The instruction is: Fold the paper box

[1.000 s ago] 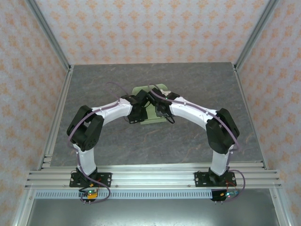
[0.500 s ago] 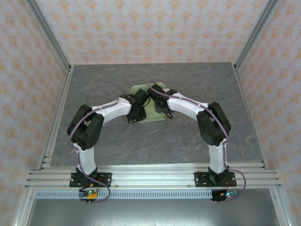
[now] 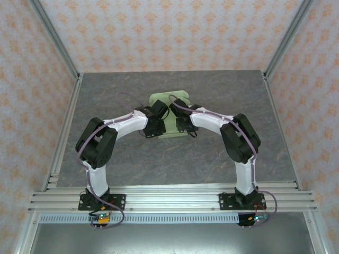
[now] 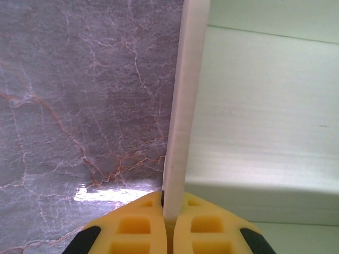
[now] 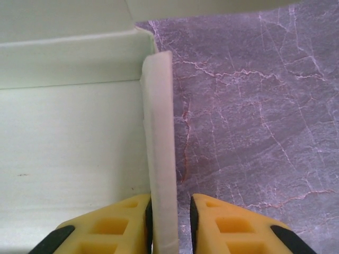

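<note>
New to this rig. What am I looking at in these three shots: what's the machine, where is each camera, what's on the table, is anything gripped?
The machine is two small robot arms bolted side by side at the near edge of a grey marbled table. The overhead picture looks down from above and behind them. In it the left arm and right arm curve inward and meet over a pale green paper box, a card sheet that is partly folded up.

The other two pictures come from a camera on each wrist, looking out past that arm's gripper. The left gripper is shut on a raised wall of the box. The right gripper is slightly open around another raised wall, with a gap on one side, so it is not clamped.
</note>
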Available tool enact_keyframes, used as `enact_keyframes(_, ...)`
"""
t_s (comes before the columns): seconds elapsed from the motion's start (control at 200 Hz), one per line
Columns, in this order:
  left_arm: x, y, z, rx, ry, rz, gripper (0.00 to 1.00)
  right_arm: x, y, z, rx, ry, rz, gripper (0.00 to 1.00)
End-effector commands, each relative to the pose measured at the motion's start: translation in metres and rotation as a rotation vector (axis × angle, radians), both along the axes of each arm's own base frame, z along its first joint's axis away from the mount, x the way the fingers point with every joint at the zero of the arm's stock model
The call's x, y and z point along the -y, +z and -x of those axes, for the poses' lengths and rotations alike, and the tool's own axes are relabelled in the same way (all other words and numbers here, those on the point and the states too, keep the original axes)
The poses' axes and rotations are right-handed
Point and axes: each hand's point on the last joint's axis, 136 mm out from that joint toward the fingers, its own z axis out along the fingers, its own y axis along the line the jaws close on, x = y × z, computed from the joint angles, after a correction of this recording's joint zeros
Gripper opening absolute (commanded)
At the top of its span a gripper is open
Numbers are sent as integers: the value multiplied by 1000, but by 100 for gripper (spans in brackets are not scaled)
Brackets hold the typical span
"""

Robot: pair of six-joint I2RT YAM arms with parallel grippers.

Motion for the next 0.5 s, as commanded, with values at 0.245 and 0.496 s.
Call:
enact_keyframes(0.245,4,1,1,-6,0,28,0,41,-24,-10,-51,14,362,23)
enact_keyframes(0.496,4,2,1,-5,7,35,0,54,-30,-11,-21,64,557,16)
